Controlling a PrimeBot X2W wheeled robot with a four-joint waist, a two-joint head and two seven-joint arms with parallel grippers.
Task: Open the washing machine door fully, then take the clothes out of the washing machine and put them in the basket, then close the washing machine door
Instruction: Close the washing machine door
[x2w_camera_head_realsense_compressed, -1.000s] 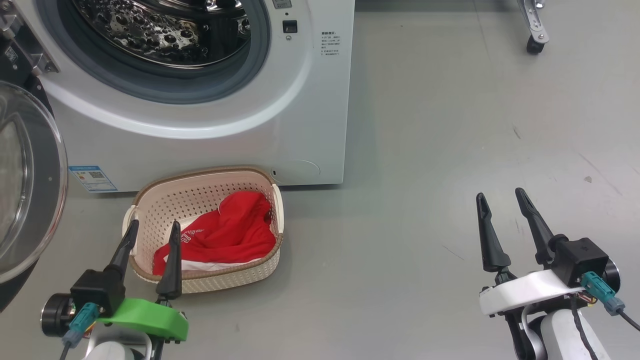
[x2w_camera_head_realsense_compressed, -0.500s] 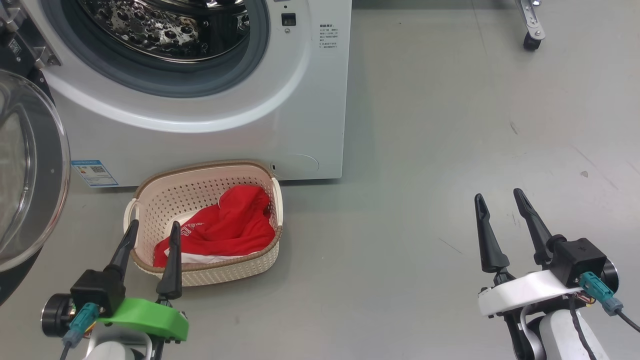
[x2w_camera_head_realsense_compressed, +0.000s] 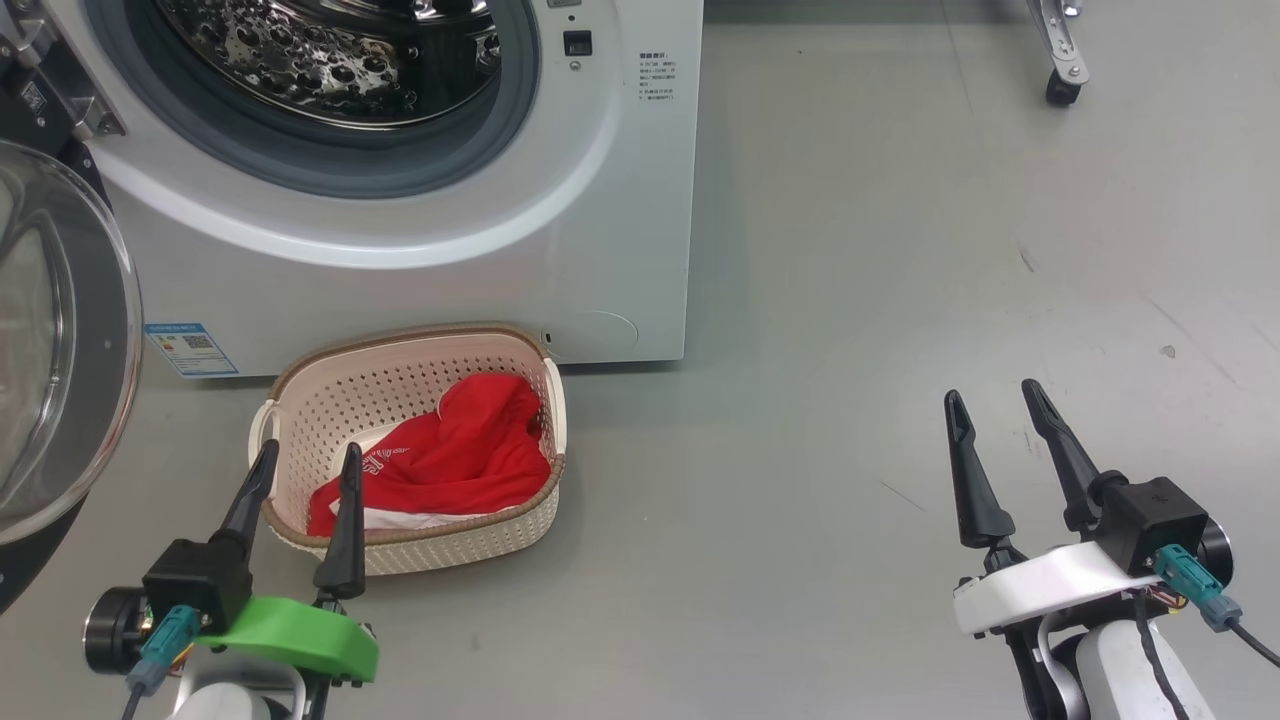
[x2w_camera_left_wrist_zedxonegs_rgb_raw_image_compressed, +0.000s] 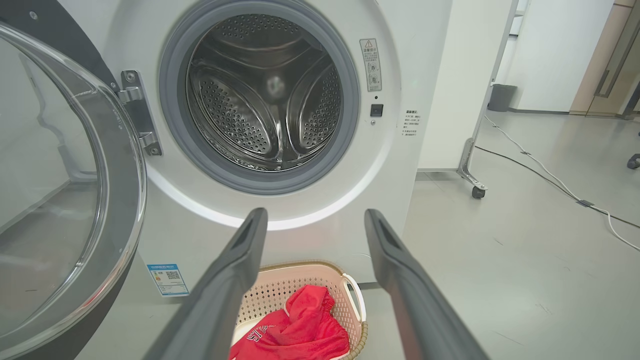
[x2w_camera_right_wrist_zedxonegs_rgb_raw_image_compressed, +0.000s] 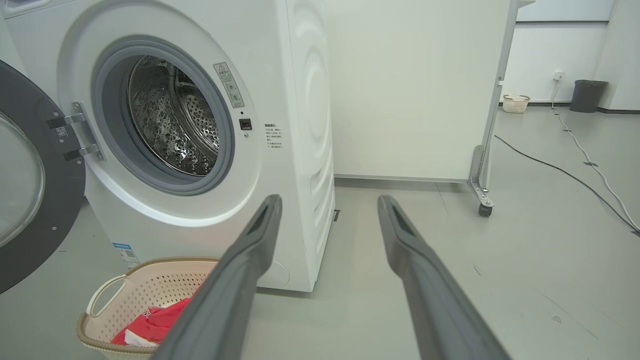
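Observation:
The white washing machine (x2w_camera_head_realsense_compressed: 600, 260) stands at the upper left with its steel drum (x2w_camera_left_wrist_zedxonegs_rgb_raw_image_compressed: 270, 100) bare of clothes. Its door (x2w_camera_head_realsense_compressed: 60, 340) hangs swung wide open at the left, glass bowl facing me. On the floor before the machine sits the cream basket (x2w_camera_head_realsense_compressed: 300, 400) holding red clothes (x2w_camera_head_realsense_compressed: 450, 460) with white lettering. My left gripper (x2w_camera_head_realsense_compressed: 305, 460) is open and empty, its tips over the basket's near-left rim. My right gripper (x2w_camera_head_realsense_compressed: 990, 400) is open and empty over bare floor, well to the right of the basket.
A white partition on castors (x2w_camera_right_wrist_zedxonegs_rgb_raw_image_compressed: 485, 207) stands right of the machine. Cables (x2w_camera_right_wrist_zedxonegs_rgb_raw_image_compressed: 575, 175) run across the grey floor behind it. A second small basket (x2w_camera_right_wrist_zedxonegs_rgb_raw_image_compressed: 515, 102) and a dark bin (x2w_camera_right_wrist_zedxonegs_rgb_raw_image_compressed: 587, 95) sit by the far wall.
The head view has shifted slightly, so the machine and basket sit a little higher in the picture. Both grippers stay open and hardly move.

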